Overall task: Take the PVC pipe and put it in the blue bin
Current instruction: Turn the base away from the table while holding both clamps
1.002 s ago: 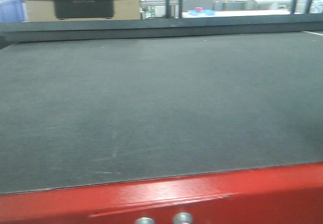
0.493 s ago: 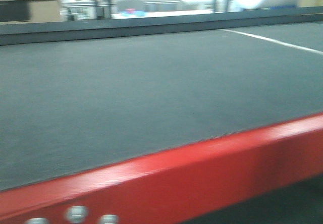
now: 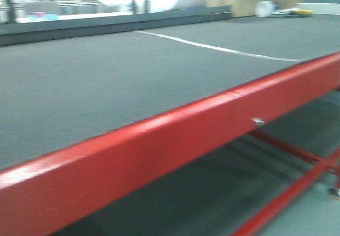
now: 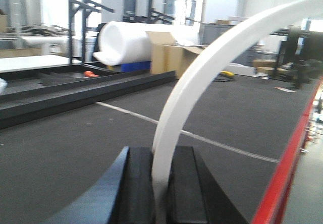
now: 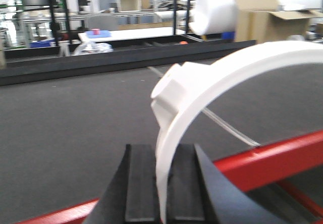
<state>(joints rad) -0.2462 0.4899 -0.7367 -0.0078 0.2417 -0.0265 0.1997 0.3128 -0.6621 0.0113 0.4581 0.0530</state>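
Holding two white parts at once is your main hazard here. Right fingers are clenched on the PVC pipe, pinching only its thin rim; the ring and its lug stand up above the pads, over the bench near the red front edge. Left fingers are clenched on another curved white PVC pipe, which arcs up and off to the right, further in over the bench with the white line beyond it.

You can't pick out the blue bin with any certainty in these views.

Risks, as I judge them:
- Pipes mixed up: both are white curves, so release one side at a time.
- Rim grip is narrow, so the pipe could pivot or slip out if the arm jolts.
- A slip near the red edge would send it off the bench to the floor.
- The front view is blurred, so don't aim a release by it.
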